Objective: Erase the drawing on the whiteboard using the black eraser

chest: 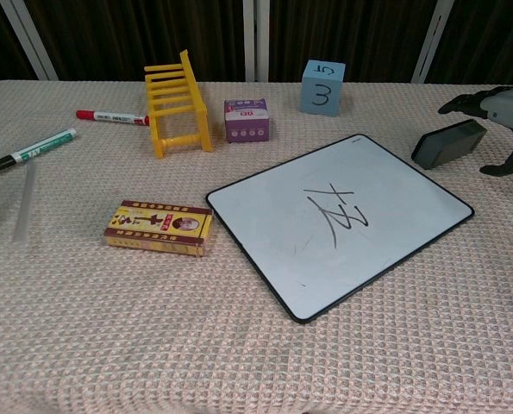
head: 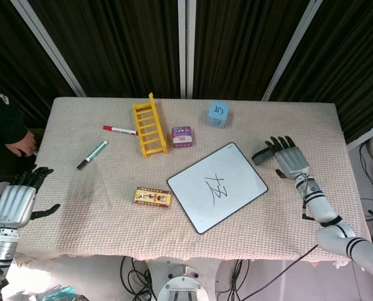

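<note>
The whiteboard (head: 217, 186) (chest: 342, 220) lies at an angle in the middle of the table, with a black scribble (head: 214, 187) (chest: 338, 216) on it. The black eraser (head: 262, 155) (chest: 448, 143) lies on its long narrow side on the cloth just off the board's right corner. My right hand (head: 289, 157) (chest: 506, 121) is beside and slightly over the eraser's right end, fingers spread and thumb apart, holding nothing. My left hand (head: 17, 197) hangs open at the table's left edge, far from the board and seen only in the head view.
Behind the board are a yellow toy ladder (head: 150, 125) (chest: 177, 103), a purple box (head: 182, 136) (chest: 246, 119) and a blue numbered cube (head: 218, 115) (chest: 322, 87). A red marker (head: 120, 130), a green marker (head: 92, 155) and a yellow-red box (head: 153, 197) (chest: 159, 228) lie to the left. A person (head: 7, 135) stands at the far left.
</note>
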Robot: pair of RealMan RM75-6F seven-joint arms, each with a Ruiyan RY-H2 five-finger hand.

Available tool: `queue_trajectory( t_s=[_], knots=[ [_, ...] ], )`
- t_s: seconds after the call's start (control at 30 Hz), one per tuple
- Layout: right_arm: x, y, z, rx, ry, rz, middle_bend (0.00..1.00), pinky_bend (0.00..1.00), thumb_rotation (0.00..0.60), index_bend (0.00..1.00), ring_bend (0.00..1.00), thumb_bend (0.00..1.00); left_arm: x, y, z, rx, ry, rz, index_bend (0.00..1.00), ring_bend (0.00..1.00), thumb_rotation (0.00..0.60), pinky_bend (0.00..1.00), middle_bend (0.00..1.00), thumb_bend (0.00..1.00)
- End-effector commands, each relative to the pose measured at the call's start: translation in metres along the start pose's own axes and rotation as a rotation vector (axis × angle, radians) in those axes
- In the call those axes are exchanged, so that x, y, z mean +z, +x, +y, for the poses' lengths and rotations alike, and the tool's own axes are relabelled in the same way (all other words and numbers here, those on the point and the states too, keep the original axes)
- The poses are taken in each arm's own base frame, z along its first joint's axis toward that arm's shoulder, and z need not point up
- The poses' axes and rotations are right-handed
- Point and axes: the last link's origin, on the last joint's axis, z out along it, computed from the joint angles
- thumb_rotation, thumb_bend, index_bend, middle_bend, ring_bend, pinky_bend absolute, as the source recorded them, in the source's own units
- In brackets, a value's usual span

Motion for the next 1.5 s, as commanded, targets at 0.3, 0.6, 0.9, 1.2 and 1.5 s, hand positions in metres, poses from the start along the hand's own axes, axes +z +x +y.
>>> queue_trajectory(
  t_s=[0.3, 0.6, 0.9, 1.2, 1.5],
  knots=[
    [0.004, 0.002, 0.001, 0.0, -0.008, 0.004, 0.0, 0.0, 0.6, 0.0, 0.0, 0.21, 0.0, -0.001, 0.0, 0.003, 0.001, -0.002, 0.18, 0.12, 0.503, 0.19, 0.18, 0.11],
    [0.014, 0.009, -0.006, -0.01, -0.002, 0.026, 0.0, 0.0, 0.6, 0.0, 0.0, 0.21, 0.002, 0.002, -0.001, 0.007, 0.003, -0.003, 0.18, 0.12, 0.503, 0.19, 0.18, 0.11],
    [0.047, 0.021, -0.038, -0.059, 0.01, 0.068, 0.0, 0.0, 0.6, 0.0, 0.0, 0.24, 0.007, 0.003, 0.002, 0.012, -0.017, -0.019, 0.18, 0.12, 0.503, 0.19, 0.18, 0.11],
    [0.073, 0.035, -0.068, -0.041, 0.016, 0.142, 0.0, 0.0, 0.6, 0.0, 0.0, 0.41, 0.002, 0.003, -0.005, 0.008, 0.012, -0.022, 0.18, 0.12, 0.504, 0.19, 0.18, 0.11],
    [0.066, 0.045, -0.047, 0.011, 0.009, 0.102, 0.0, 0.0, 0.6, 0.0, 0.0, 0.36, 0.003, 0.001, -0.008, 0.005, 0.012, -0.026, 0.18, 0.12, 0.505, 0.19, 0.18, 0.11]
  ],
)
